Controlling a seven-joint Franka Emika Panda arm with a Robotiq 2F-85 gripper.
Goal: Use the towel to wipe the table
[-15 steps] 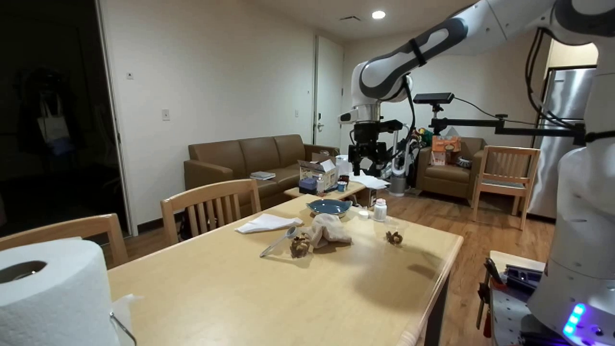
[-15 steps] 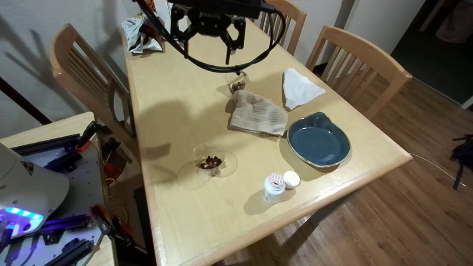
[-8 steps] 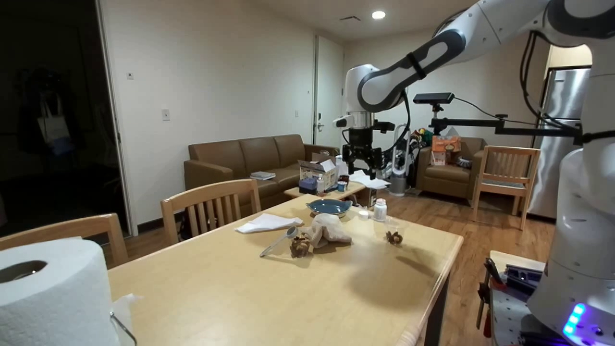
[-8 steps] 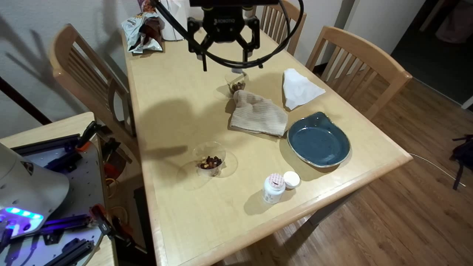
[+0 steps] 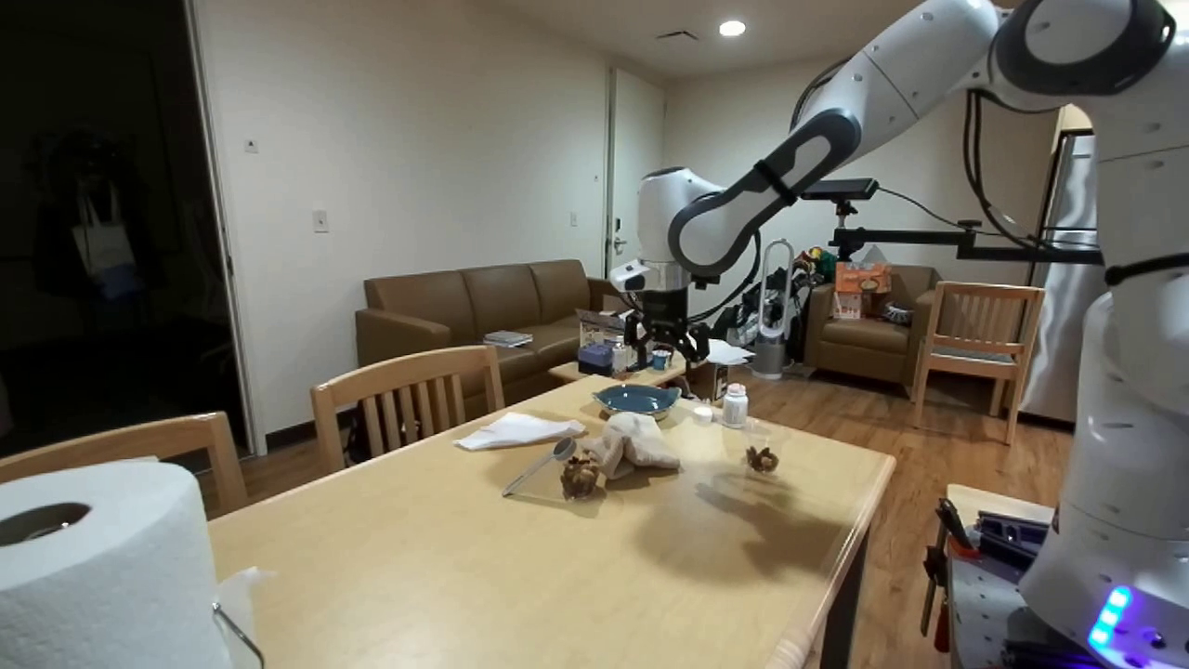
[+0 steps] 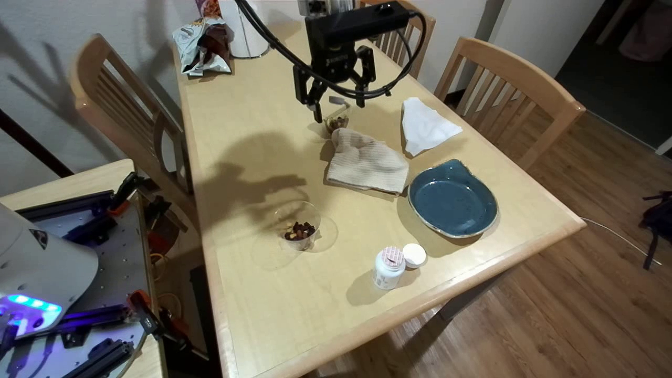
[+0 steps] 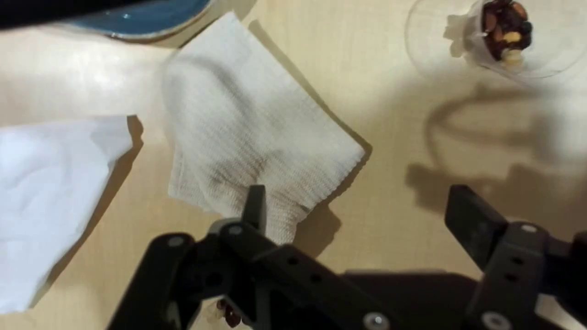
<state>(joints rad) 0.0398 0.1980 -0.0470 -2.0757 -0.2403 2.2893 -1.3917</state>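
Note:
The towel (image 6: pixel 369 165), beige and ribbed with rumpled folds, lies on the light wooden table (image 6: pixel 294 315). In the wrist view, the towel (image 7: pixel 261 133) spreads left of centre, its narrow bunched end running down behind the left finger. My gripper (image 7: pixel 357 196) is open, with nothing gripped; bare table shows between most of its fingers' span. An exterior view puts the gripper (image 6: pixel 339 109) in the air beyond the towel's bunched end, above a cup of nuts. In an exterior view the gripper (image 5: pixel 669 358) hangs higher than the towel (image 5: pixel 636 444), apart from it.
A blue dish (image 6: pixel 451 207) sits beside the towel, with a white paper sheet (image 6: pixel 426 128) nearby. Clear cups of nuts (image 6: pixel 298 233) stand on either side. A white bottle (image 6: pixel 388 270) and cap (image 6: pixel 415 255) are near one edge. A paper roll (image 5: pixel 102 567) and snack bag (image 6: pixel 202 47) stand farther off.
The arm has reached out and my gripper has come down and over the table toward the towel, turning somewhat. It stays open. Towel and other objects have not moved.

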